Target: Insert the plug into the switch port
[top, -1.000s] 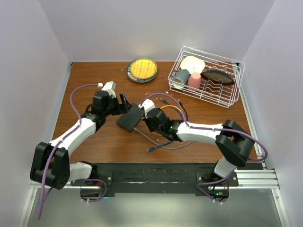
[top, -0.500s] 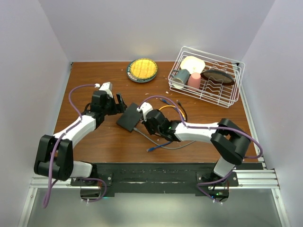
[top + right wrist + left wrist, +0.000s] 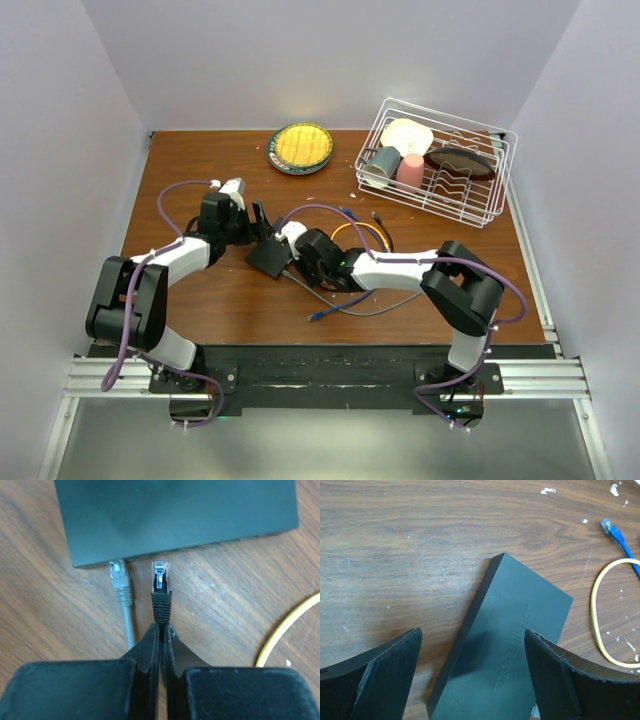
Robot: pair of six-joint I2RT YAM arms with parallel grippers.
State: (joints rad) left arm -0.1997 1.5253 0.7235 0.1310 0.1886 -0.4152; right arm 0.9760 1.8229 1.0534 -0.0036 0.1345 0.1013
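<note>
My right gripper (image 3: 161,627) is clamped on the plug (image 3: 160,580) by its black lead. The tip sits just short of the switch port (image 3: 163,555), beside a grey cable (image 3: 121,587). My left gripper (image 3: 472,632) is spread open over the switch (image 3: 510,645). The wire rack (image 3: 470,205) holds a grey cup (image 3: 381,165), pink cup (image 3: 411,172), pale bowl (image 3: 407,135) and dark plate (image 3: 460,162).

The black box (image 3: 175,515) is cropped at the top; its port edge (image 3: 215,542) seems lost in shadow.

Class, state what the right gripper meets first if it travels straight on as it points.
The right gripper holds a black plug; that likely hits the switch edge, beside the grey plug.
</note>
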